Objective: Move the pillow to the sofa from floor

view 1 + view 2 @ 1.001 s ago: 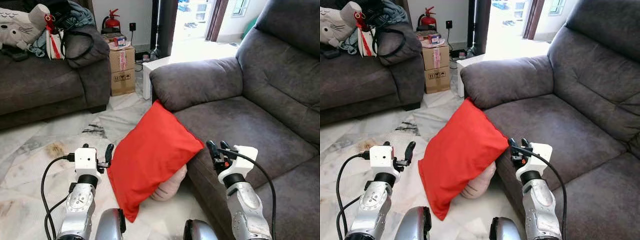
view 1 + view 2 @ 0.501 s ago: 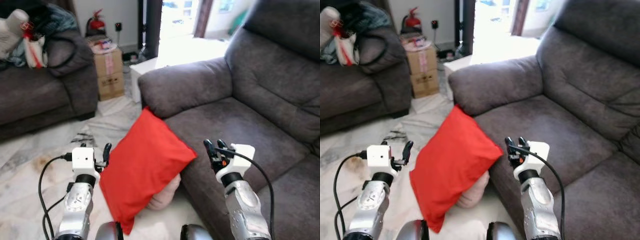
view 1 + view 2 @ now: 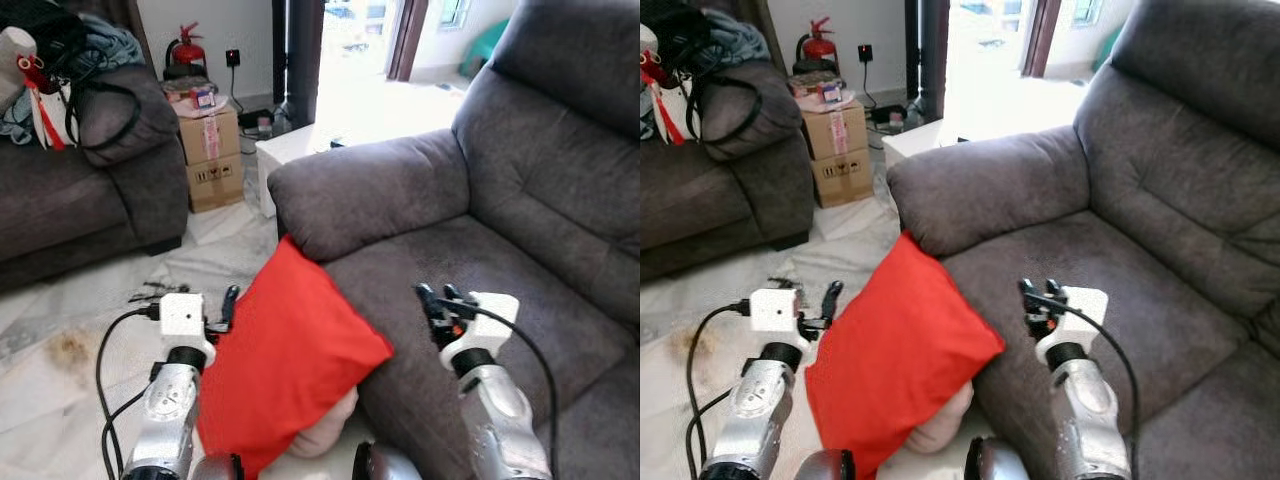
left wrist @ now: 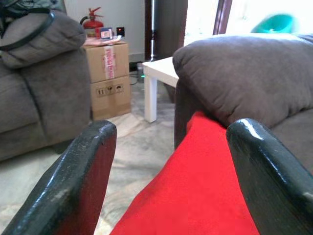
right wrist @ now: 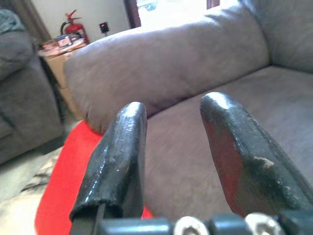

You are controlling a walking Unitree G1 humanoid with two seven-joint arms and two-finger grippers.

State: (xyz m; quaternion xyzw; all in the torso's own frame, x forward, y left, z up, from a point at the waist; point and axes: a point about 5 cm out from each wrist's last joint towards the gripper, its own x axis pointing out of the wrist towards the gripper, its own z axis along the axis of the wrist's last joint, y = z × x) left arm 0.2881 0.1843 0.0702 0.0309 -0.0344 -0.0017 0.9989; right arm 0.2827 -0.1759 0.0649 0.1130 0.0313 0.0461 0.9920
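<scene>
Where pale marble floor (image 3: 60, 330) meets the grey sofa (image 3: 480, 250), the red pillow (image 3: 285, 360) leans against its front. Left gripper (image 3: 229, 303) beside the pillow, right gripper (image 3: 436, 301) over the seat, both spread. Cardboard boxes (image 3: 208, 150) and fire extinguisher (image 3: 189, 48) stand behind.

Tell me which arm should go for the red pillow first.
Left. The left gripper is open right beside the red pillow, which leans on the sofa front; its wrist view looks straight onto the red fabric. The right gripper, also open, hovers over the seat cushion, farther from the pillow.
</scene>
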